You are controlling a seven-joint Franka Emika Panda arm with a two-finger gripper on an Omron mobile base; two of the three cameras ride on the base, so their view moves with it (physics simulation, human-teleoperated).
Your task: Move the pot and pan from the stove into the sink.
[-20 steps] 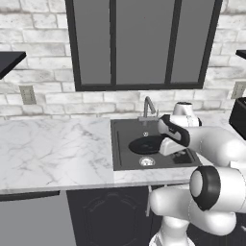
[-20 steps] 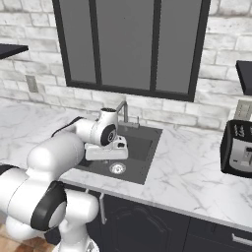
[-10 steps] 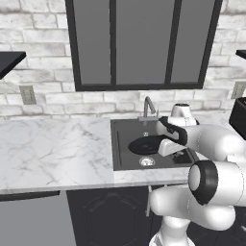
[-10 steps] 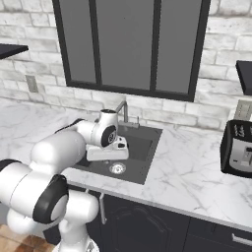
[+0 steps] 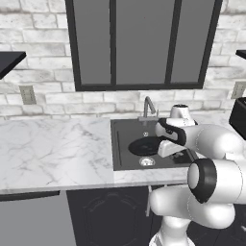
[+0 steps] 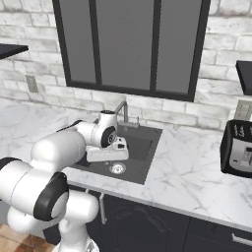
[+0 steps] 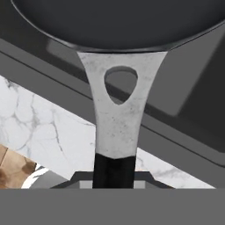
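Note:
The pan (image 5: 143, 145), round, shallow and black, sits low inside the sink (image 5: 121, 144), whose dark basin is sunk in the white marble counter. My gripper (image 5: 162, 148) is shut on the pan's handle at the basin's right side. In the hand view the silvery handle (image 7: 115, 114) with its hole runs from the pan (image 7: 118, 22) down to its black grip between my fingers, above the sink wall (image 7: 184, 101). From the right base view my gripper (image 6: 107, 154) hangs over the sink (image 6: 145, 147). The pot and the stove are out of view.
A curved silver faucet (image 5: 148, 106) (image 6: 121, 109) stands at the back rim of the sink. A dark toaster (image 6: 238, 146) sits on the counter to the right. Marble counter (image 5: 53, 153) stretches to the left, under a dark window.
The arm's elbow has shifted a little. The hand and the pan stay in the same place in the sink.

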